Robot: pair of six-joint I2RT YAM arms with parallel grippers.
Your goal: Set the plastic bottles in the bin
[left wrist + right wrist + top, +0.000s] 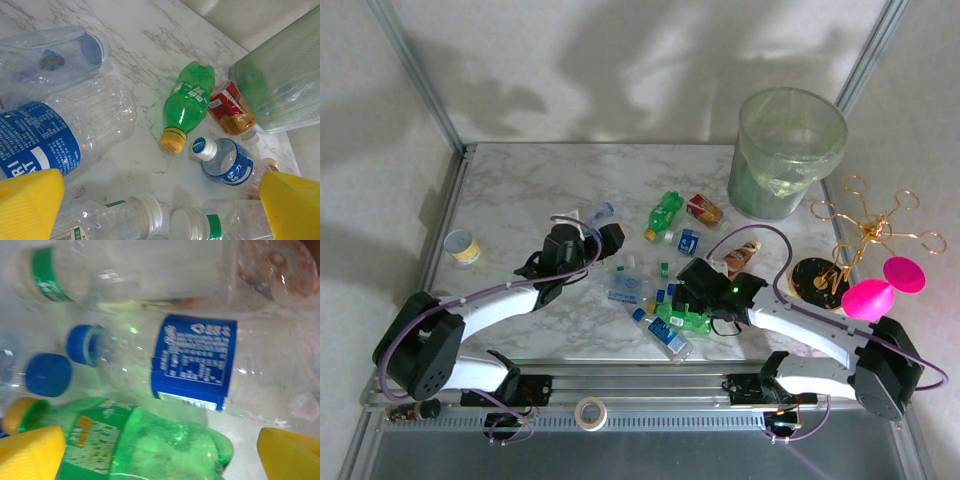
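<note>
The left gripper point(160, 212) is hanging low over the marble table point(165, 35) with its jaws spread as wide as they go, gripping nothing. Between its yellow pads point(30, 207) two bottles are lying cap to cap: a white-capped clear bottle point(125, 220) nearer the pad at the wrist view's left and a green-banded clear bottle point(205, 225) nearer the other. Just beyond that left-hand pad a large blue-labelled bottle point(55, 135) is lying on its side, with a clear bottle point(50, 55) resting farther out. Straight ahead of the gap a green bottle point(189, 105) is pointing its yellow cap back toward the jaws. A red-labelled bottle point(229, 110) is lying just beside it, and a small blue-labelled bottle point(227, 167) is sitting closer to the right-hand pad. Farthest out, ahead and to the right of the jaws, the bin point(280, 75) is standing upright. The right gripper point(160, 460) is also holding its jaws fully apart and grasping nothing. A second green bottle point(150, 450) is lying across the gap between its pads. Beyond that a blue-capped bottle point(195, 360) with a blue label is lying crosswise, and farther still a green-ringed clear bottle point(100, 270) is resting.
</note>
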